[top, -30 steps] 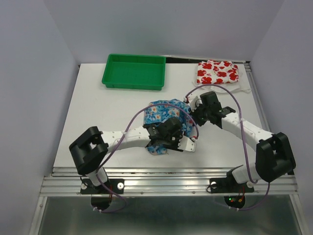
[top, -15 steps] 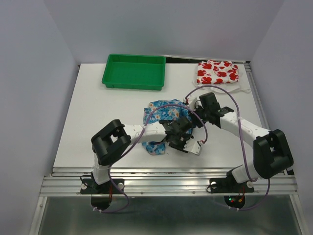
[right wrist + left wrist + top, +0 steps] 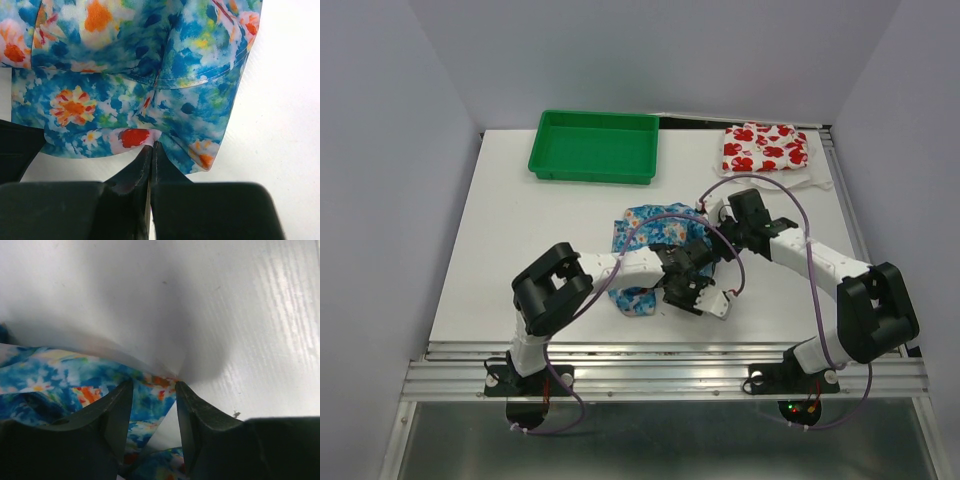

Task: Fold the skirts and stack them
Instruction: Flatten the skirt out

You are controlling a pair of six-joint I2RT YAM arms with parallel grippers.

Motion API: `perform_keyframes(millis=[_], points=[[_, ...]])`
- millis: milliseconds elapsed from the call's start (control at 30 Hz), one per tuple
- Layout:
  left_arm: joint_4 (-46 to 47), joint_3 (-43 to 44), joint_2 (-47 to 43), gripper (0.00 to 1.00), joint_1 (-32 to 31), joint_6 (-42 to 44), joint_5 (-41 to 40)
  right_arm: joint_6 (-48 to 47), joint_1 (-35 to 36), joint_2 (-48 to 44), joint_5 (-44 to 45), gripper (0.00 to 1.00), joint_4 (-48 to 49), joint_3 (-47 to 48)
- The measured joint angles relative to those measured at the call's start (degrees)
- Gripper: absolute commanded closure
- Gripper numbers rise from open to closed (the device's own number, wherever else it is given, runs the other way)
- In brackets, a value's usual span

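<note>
**Two claws on one blue skirt, mid-fold**

Two claws meet at the blue skirt (image 3: 655,226), which lies bunched on the white tabletop (image 3: 520,250) directly between them. The right claw (image 3: 151,148) has its jaws pressed fully together on the skirt's hem, beside a red blossom, and the cloth fans out ahead of its tips. The left claw (image 3: 152,386) stands with its jaws about half apart. A thin corner of blue print lies between the fingers, with white tabletop showing beside it, which we read as a grip still closing rather than a hold.

From overhead, the bundle's long axis seems to run away from the left claw, toward the side where the right claw pinches. We judge the fold to be under way and not yet flat, so the coming move turns on that line: the edge at the left claw has to travel across the cloth while the right claw anchors the opposite hem.

The white skirt with red flowers (image 3: 765,148) rests well beyond the right claw and apart from both. The right arm is the nearer of the two to it. A green tray (image 3: 595,146) sits well beyond the left claw, untouched.

We can read no brand, label or writing on the cloth, the tray or the arms.
</note>
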Motion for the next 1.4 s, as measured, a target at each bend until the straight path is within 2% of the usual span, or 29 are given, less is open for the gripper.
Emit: perform_keyframes(millis=[33,67,167,233,333,400,433,467,567,633,800,867,1000,1233,1400], points=[[-0.4,0.0,0.1,0.52,0.0,0.0,0.3,0.0,0.0,0.0,0.0,0.99,0.0,0.0],[-0.9,0.0,0.2,0.67,0.0,0.0,0.7,0.0,0.0,0.0,0.0,0.99,0.0,0.0],[-1.9,-0.2,0.2,0.93,0.1,-0.6,2.4,0.0,0.0,0.0,-0.2,0.99,0.0,0.0],[-2.2,-0.3,0.2,1.0,0.5,-0.6,3.5,0.0,0.0,0.0,-0.6,0.99,-0.5,0.0],[-2.2,-0.5,-0.1,1.0,1.5,-1.3,5.8,0.2,0.0,-0.6,-0.9,0.91,-1.0,0.0],[-3.0,-0.8,-1.0,1.0,2.7,-2.0,7.1,0.2,0.0,-1.6,-1.1,0.76,-1.5,0.0],[-3.6,-0.8,-1.5,1.0,3.2,-2.4,7.7,0.4,0.0,-2.1,-1.1,0.65,-1.7,0.0],[-4.6,-0.8,-2.3,1.0,3.9,-3.1,8.5,0.5,0.0,-2.8,-1.1,0.36,-1.7,0.0],[-10.7,1.8,-6.1,1.0,7.3,-5.7,12.1,0.5,-0.1,-5.3,-1.1,0.2,-1.6,0.1],[-13.8,6.5,-8.7,1.0,10.8,-7.4,14.3,0.6,-0.2,-6.5,-1.1,0.13,-1.7,0.4],[-16.6,20.8,-13.6,1.0,18.8,-11.4,19.7,-1.6,-0.4,-9.3,-3.3,0.09,-2.9,2.8],[-17.4,23.4,-15.3,1.0,20.2,-12.3,21.8,-3.5,-0.4,-9.8,-4.9,0.06,-4.8,6.1],[-19.2,24.5,-15.7,1.0,20.2,-13.7,25.7,-7.6,-0.5,-11.0,-8.0,0.0,-7.4,11.7],[-20.6,24.5,-12.3,1.0,20.2,-16.3,30.0,-11.4,-0.4,-11.8,-16.9,0.0,-13.2,21.8],[-21.6,24.8,-11.8,1.0,21.2,-16.5,33.2,-16.6,-0.4,-12.0,-23.3,0.0,-14.9,22.0]])
